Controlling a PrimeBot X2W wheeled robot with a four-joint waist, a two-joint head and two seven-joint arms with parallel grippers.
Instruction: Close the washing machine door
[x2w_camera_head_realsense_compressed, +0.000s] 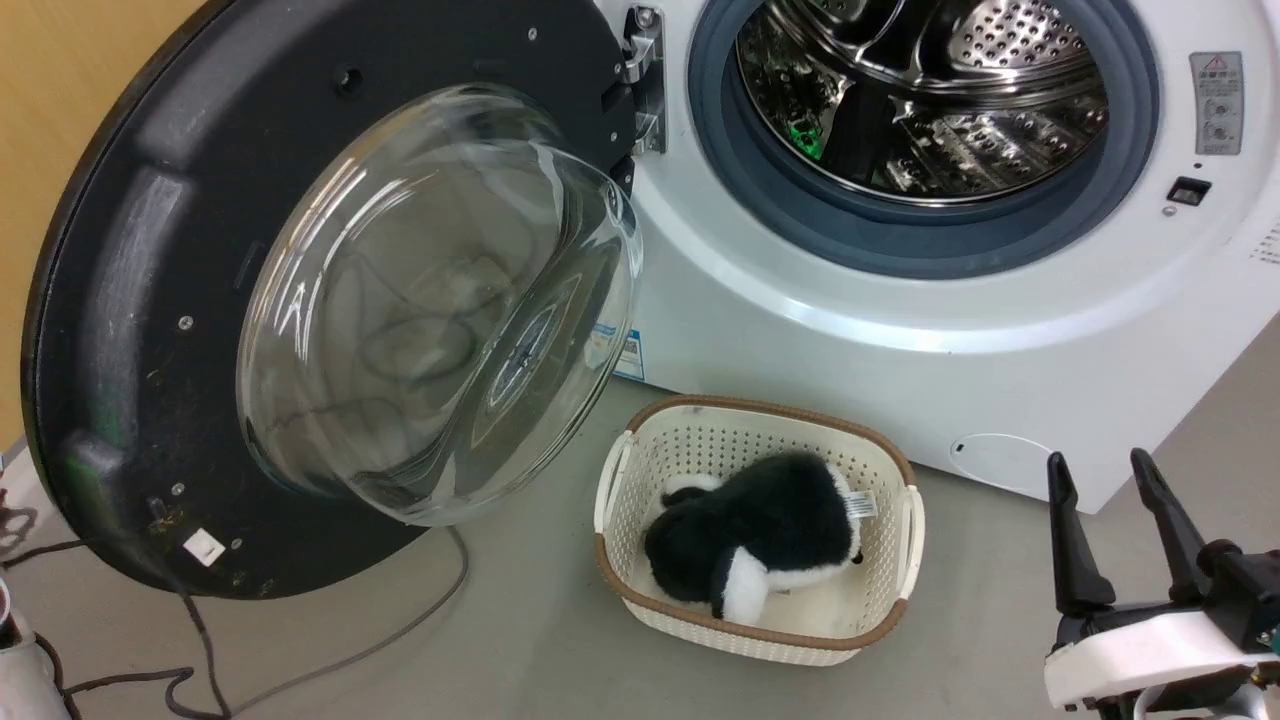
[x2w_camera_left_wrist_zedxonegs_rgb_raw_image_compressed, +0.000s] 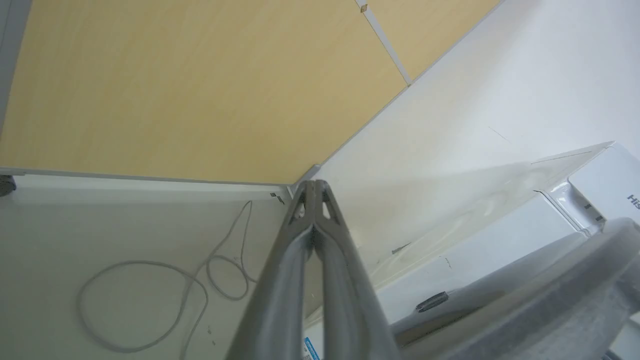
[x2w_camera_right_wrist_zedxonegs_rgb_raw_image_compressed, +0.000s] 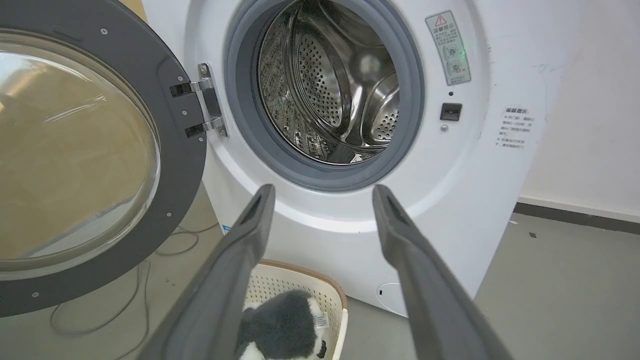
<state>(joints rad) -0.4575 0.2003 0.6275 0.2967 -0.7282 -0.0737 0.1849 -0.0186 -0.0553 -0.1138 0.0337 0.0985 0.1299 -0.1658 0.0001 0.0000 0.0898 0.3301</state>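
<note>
Leverage is looking best with the empty, pinched-together left gripper (x2w_camera_left_wrist_zedxonegs_rgb_raw_image_compressed: 314, 187) pushing the free rim of the round glossy black door (x2w_camera_head_realsense_compressed: 110, 300).

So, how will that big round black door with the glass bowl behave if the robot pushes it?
The large round glossy black door looks rigid and should probably swing about its metal side hinge rather than flex. Its thick bulging clear glass bowl suggests noticeable weight. Its smooth face may prove slippery.
</note>
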